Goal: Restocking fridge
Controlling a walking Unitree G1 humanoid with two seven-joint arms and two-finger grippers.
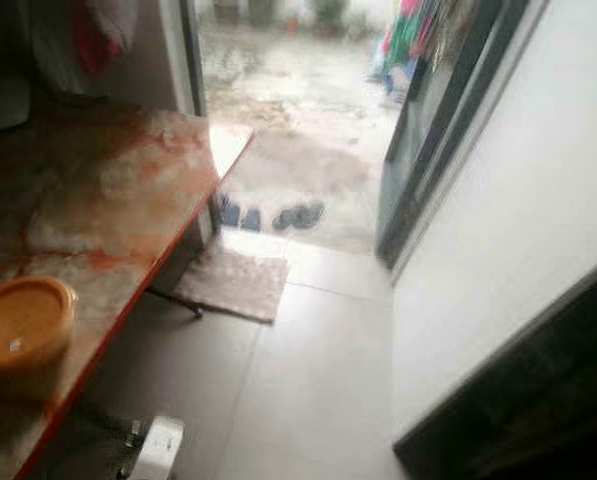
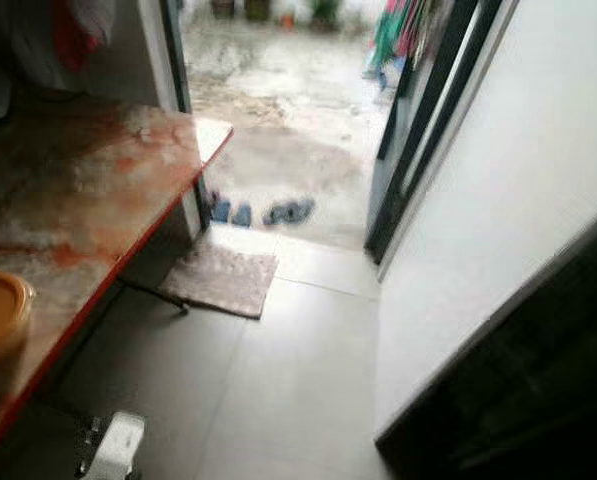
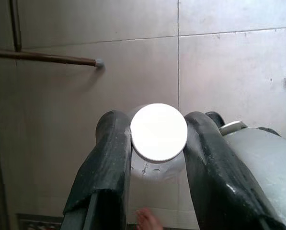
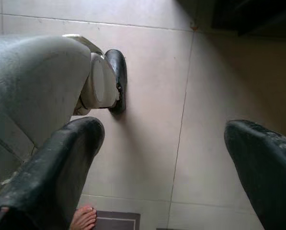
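**Left hand gripping a white-capped bottle**

The left hand (image 3: 157,139) is clamping a bottle (image 3: 158,133) between its fingers, above the tiled floor (image 3: 238,72). The right hand (image 4: 164,143) is hanging open over the floor. An orange bowl (image 1: 20,322) is sitting on the marble tabletop (image 1: 108,190) at nine o'clock; a doormat (image 1: 235,284) is lying at twelve.

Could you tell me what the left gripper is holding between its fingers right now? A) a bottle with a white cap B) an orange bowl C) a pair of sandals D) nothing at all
A. In the left wrist view the left gripper has its two black fingers pressed against either side of a bottle with a round white cap.
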